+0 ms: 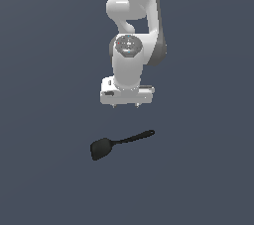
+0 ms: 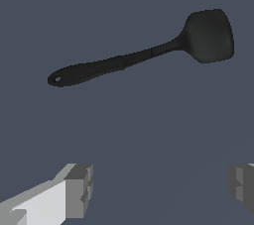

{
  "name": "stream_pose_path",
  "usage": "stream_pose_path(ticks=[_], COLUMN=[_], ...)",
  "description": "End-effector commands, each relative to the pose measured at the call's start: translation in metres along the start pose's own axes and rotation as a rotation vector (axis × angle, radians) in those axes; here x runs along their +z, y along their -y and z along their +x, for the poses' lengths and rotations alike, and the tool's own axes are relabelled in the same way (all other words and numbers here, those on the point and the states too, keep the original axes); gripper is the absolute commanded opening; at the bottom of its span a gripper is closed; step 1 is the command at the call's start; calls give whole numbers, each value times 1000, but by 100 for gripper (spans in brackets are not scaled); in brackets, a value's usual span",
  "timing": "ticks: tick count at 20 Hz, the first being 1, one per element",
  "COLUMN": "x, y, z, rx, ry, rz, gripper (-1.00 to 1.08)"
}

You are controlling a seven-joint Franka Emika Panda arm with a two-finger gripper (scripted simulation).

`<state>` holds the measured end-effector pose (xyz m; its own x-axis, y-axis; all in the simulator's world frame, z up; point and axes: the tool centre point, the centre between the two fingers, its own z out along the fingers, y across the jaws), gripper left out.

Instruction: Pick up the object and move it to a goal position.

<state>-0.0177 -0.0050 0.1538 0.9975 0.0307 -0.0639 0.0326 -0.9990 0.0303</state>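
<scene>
My gripper (image 1: 126,105) hovering above spatula (image 1: 117,143), fingers (image 2: 79,189) spread wide, gripping and touching nothing.

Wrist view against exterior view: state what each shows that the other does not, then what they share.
Only the wrist view shows the inner faces of the fingertips. Only the exterior view shows the white arm above the gripper. Both show the black spatula lying free on the dark surface, with the open gripper empty and clear of it.
</scene>
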Motion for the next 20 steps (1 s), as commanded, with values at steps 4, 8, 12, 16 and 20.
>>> stream_pose_path(ticks=[4, 8, 12, 16, 20], x=[-2, -7, -8, -7, -5], y=[6, 28, 32, 31, 29], z=[1, 2, 2, 4, 8], rx=[-10, -47, -54, -36, 7], ry=[-1, -5, -5, -6, -6], rz=[4, 19, 22, 23, 26], gripper=[100, 100, 100, 100, 100])
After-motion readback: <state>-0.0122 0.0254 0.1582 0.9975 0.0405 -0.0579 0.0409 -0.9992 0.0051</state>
